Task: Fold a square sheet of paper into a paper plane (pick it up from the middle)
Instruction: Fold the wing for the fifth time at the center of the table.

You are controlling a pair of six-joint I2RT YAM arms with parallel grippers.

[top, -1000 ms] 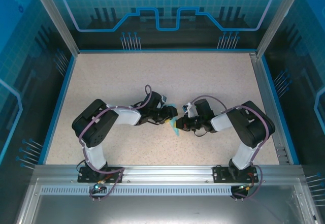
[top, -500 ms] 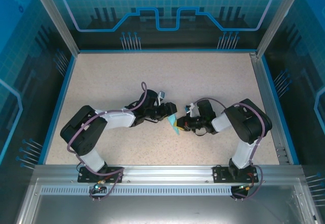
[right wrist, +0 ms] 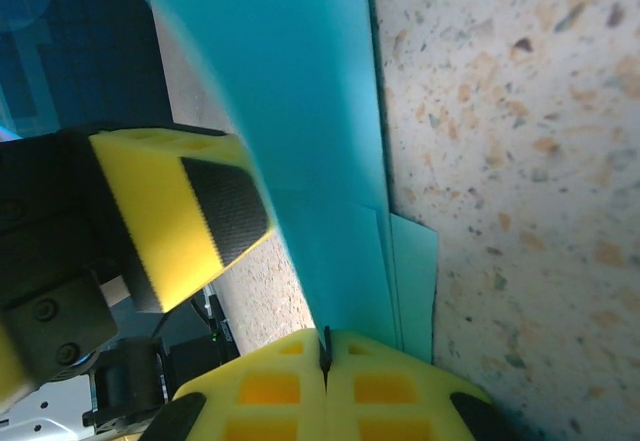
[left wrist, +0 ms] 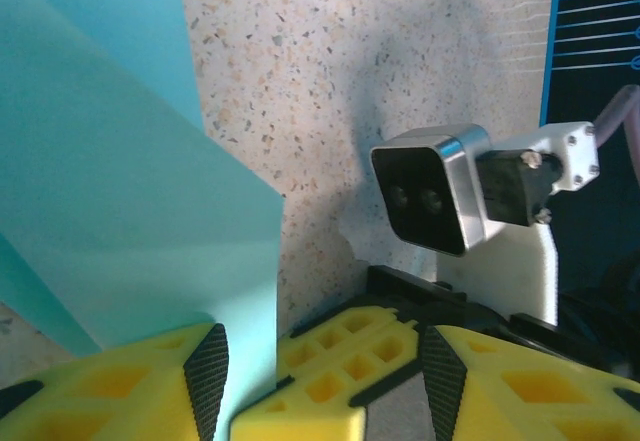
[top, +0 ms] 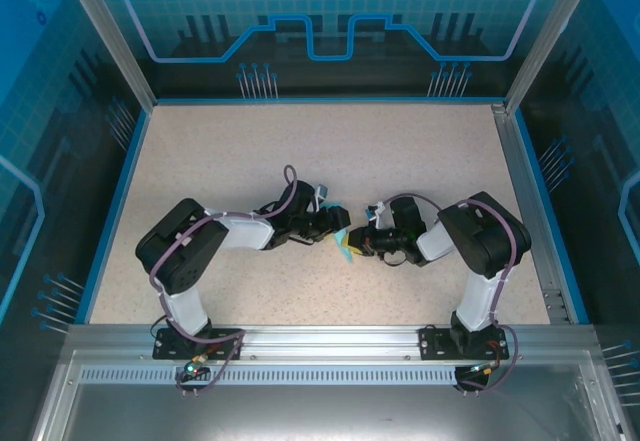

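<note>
The right gripper (right wrist: 325, 373) has its two yellow fingers pressed flat together, pinching the lower edge of the sheet of paper (right wrist: 300, 101) in the seam between them. The fingers are blocky plastic with square, grid-like hollows and black, finely textured pads. The paper is matte light turquoise and rises from the grip as a smooth slanted band. Beside it at the grip lies a second layer with a stepped corner, so the sheet is folded. The left gripper (left wrist: 322, 361) has its fingers spread wide on either side of the right one's closed tips. The paper passes just beside one of its pads, but I cannot tell whether they touch. Behind them sits a silvery, round-cornered camera (left wrist: 432, 189) with two small lenses on a white bracket. Under all this lies the table (left wrist: 330, 51), pale and speckled like stone.
</note>
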